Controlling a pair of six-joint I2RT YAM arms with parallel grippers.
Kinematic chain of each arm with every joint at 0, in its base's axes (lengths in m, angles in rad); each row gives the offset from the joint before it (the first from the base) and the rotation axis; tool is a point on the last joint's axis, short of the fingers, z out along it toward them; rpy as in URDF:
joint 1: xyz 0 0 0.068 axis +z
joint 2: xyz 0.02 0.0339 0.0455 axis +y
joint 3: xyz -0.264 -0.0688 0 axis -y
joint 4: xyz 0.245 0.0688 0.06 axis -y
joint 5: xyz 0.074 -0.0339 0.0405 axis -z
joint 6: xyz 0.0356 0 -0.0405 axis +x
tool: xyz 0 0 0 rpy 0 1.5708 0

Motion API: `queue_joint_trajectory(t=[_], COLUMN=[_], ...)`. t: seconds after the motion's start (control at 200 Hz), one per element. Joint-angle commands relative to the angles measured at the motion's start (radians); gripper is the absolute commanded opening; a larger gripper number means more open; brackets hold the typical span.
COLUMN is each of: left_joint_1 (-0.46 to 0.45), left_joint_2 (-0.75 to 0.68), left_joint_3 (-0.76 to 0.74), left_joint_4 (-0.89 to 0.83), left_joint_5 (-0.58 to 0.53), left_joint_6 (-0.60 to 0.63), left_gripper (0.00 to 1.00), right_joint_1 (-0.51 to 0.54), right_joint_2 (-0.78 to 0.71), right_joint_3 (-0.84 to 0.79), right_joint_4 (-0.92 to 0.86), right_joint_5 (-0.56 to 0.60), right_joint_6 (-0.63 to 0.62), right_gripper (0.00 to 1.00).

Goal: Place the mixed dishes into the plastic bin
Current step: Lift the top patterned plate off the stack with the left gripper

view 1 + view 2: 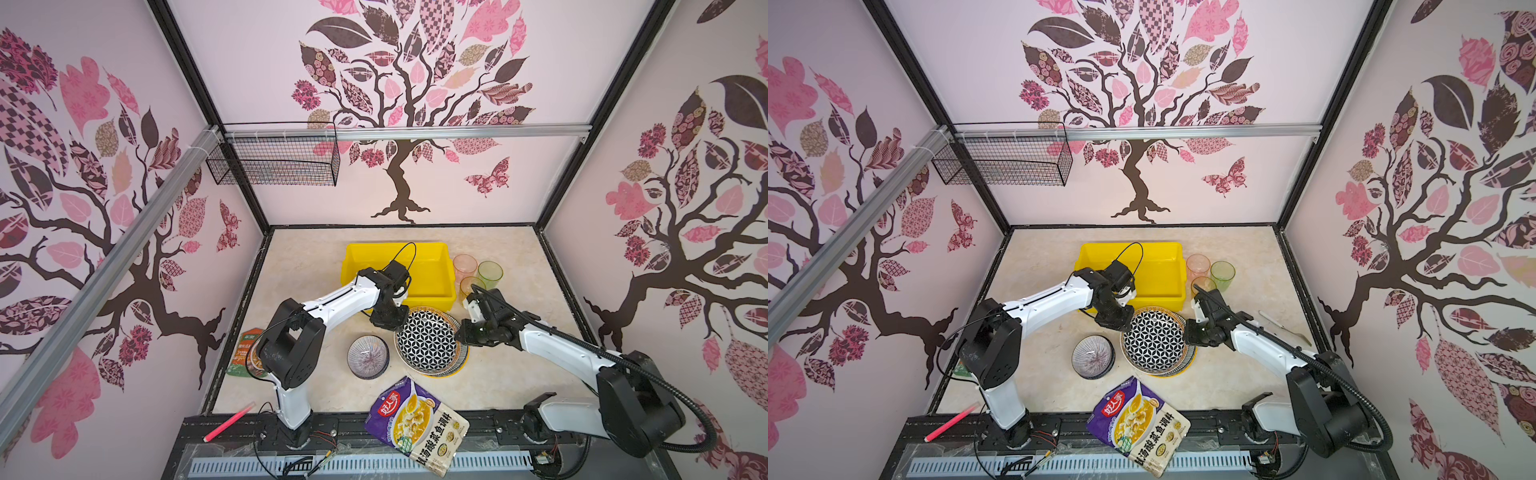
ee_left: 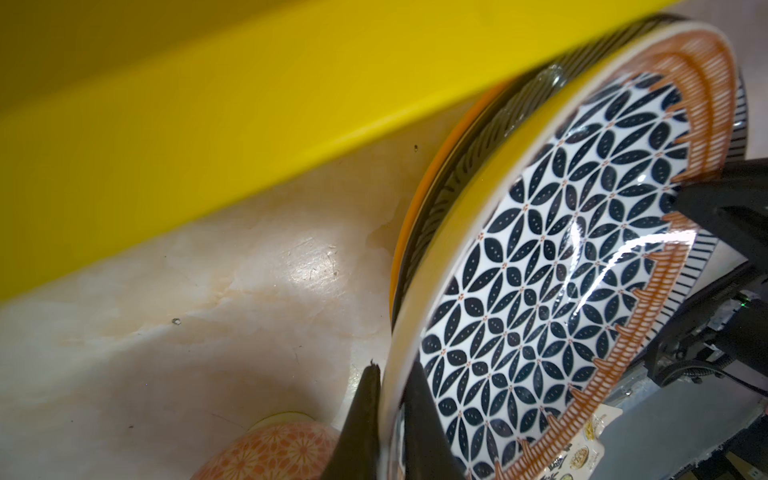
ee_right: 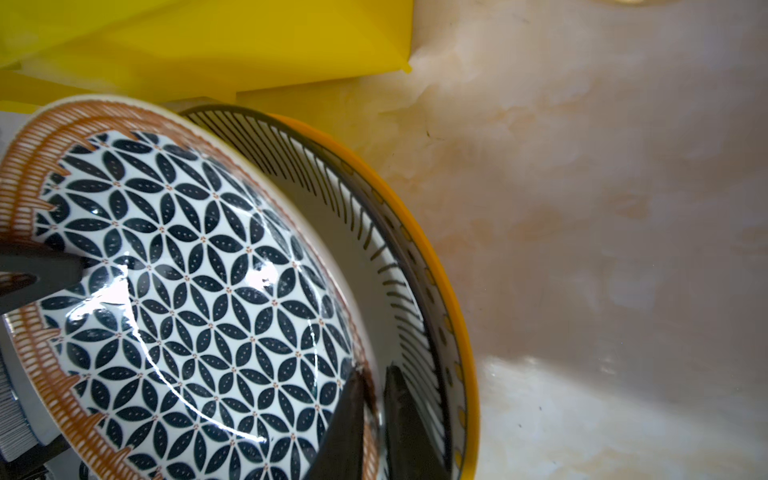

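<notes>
The black-white geometric plate [image 1: 428, 340] [image 1: 1154, 340] hangs tilted above a stack with a lined plate [image 3: 374, 232] and a yellow-rimmed plate [image 3: 436, 257]. My left gripper [image 1: 397, 326] [image 2: 395, 370] is shut on its left rim. My right gripper [image 1: 459, 334] [image 3: 374, 372] pinches the opposite rim. The yellow plastic bin [image 1: 395, 248] [image 1: 1129, 247] stands just behind, with nothing visible inside. A small lined bowl [image 1: 368, 356] sits left of the stack. Pink [image 1: 464, 266], green [image 1: 490, 273] and amber [image 1: 469, 286] tumblers stand right of the bin.
A purple food pouch [image 1: 417, 424] lies at the table's front edge. A green-orange seasoning packet [image 1: 245, 353] lies partly under the left arm. A black wire basket [image 1: 274, 160] hangs on the back rail. A pink pen [image 1: 228, 422] rests front left.
</notes>
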Motion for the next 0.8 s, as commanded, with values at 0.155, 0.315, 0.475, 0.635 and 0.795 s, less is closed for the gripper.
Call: queue_joint_trajectory(t=[0.155, 0.315, 0.475, 0.635, 0.795], left_joint_1=[-0.016, -0.013, -0.006, -0.004, 0.006], left_joint_2=[-0.05, -0.081, -0.106, -0.127, -0.155], left_joint_3=[0.005, 0.007, 0.013, 0.02, 0.038], left_joint_4=[0.014, 0.006, 0.006, 0.015, 0.016], left_joint_5=[-0.006, -0.031, -0.025, 0.004, 0.022], left_joint_6=[0.037, 0.042, 0.042, 0.038, 0.043], left_gripper=[0.0, 0.0, 0.0, 0.0, 0.0], right_joint_1=[0.014, 0.014, 0.014, 0.015, 0.014], right_joint_2=[-0.065, -0.123, -0.183, -0.224, -0.271], right_joint_3=[0.015, 0.026, 0.04, 0.056, 0.073], right_joint_4=[0.008, 0.011, 0.013, -0.001, -0.013], right_joint_5=[0.002, 0.01, 0.018, 0.042, 0.077], right_joint_6=[0.009, 0.013, 0.019, 0.019, 0.023], right_gripper=[0.21, 0.24, 0.26, 0.26, 0.26])
